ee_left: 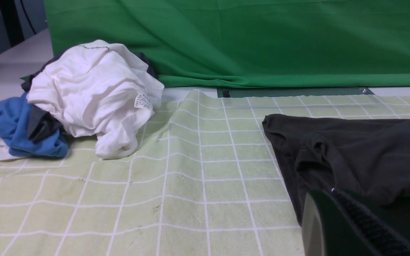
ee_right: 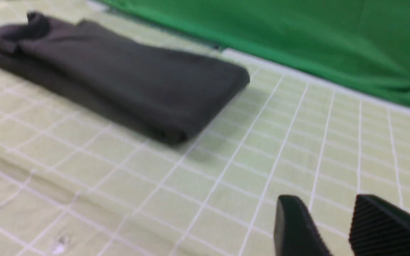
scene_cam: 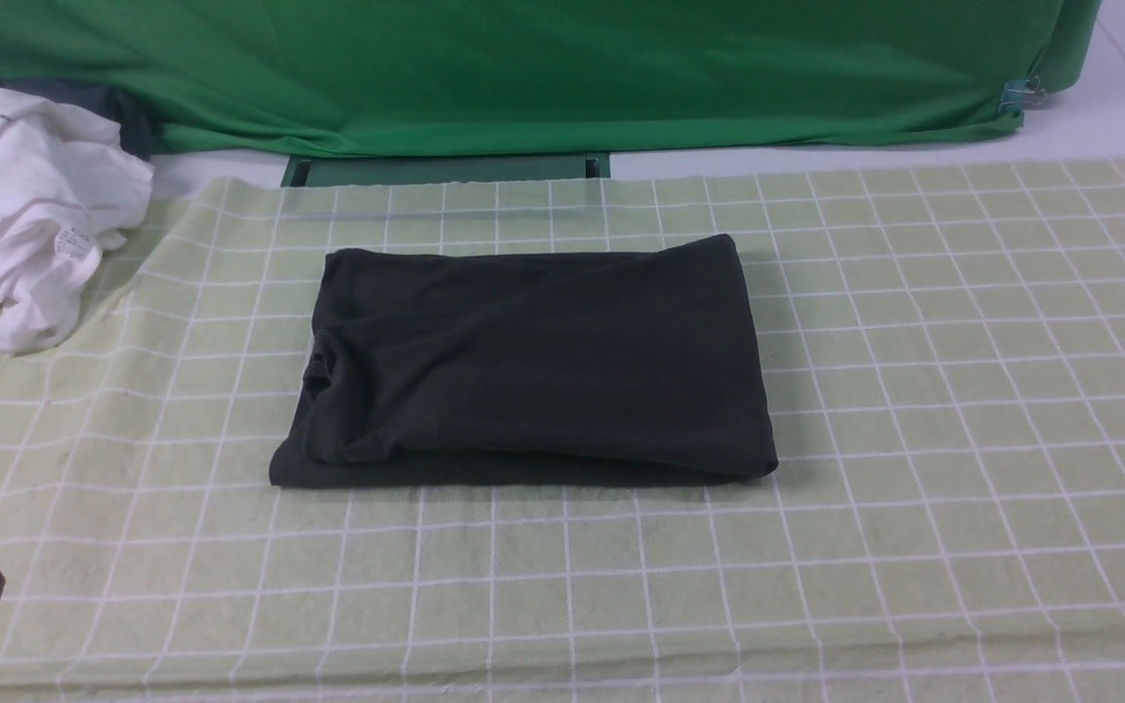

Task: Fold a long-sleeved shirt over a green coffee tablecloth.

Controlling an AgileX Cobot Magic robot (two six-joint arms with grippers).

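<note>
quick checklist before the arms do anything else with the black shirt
1. Shirt folded into a compact rectangle: ok.
2. Shirt lies wholly on the tablecloth: ok.
3. Left gripper shut, holding nothing: ok.
4. Right gripper jaws apart, nothing between them: ok.
5. Both arms back from the shirt, at the near edge: ok.
6. Fold edges even: not ok, the collar end is bunched and a lower layer sticks out at the near side.
</note>
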